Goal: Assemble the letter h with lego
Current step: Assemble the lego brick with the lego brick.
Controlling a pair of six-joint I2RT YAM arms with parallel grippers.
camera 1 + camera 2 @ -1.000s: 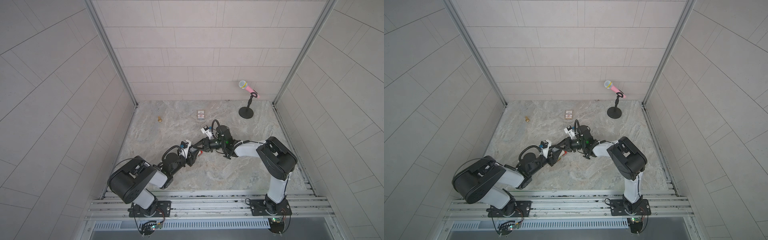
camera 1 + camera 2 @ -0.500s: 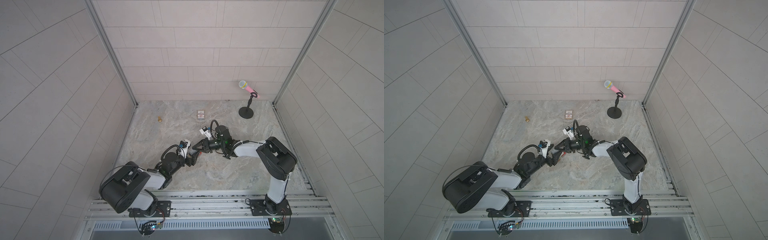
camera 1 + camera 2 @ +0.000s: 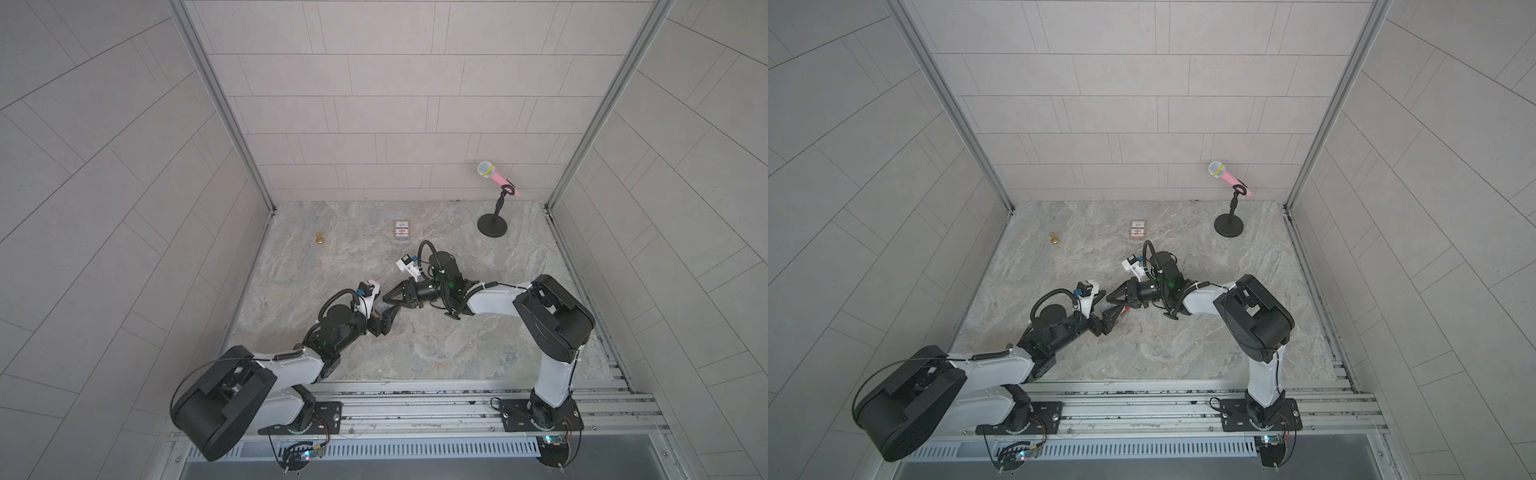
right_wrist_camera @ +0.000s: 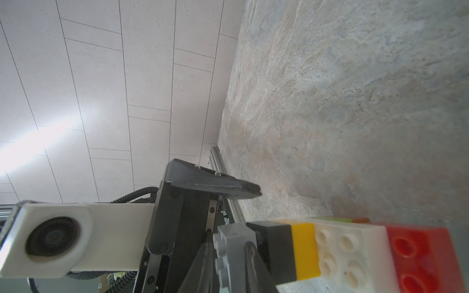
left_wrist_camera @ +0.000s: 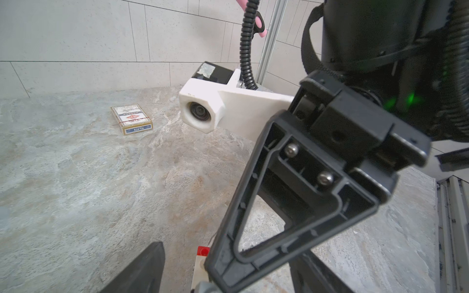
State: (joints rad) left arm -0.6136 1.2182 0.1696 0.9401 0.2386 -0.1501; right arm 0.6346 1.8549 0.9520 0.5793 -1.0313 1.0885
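The right gripper has its jaws clamped on a grey brick, which they partly cover. Just past it the letter h lies on the desk, between the two arms near the middle. It shows black, yellow, white and red bricks in a row, the red one cut by the picture's edge. Green and brown show only as slivers behind the white. Whether the grey brick touches the black one I cannot tell.

The left gripper stands with its jaws wide apart on either side of the figure. In the left wrist view the right arm's finger blocks most of the figure, leaving a bit of red and white. In both top views the bricks are nearly hidden under the arms.

The desk is a matt, marbled grey-beige slab, and pale rectangular tiles line three walls. Further back are a printed card box, a small brass piece and a pink microphone on a round black stand.
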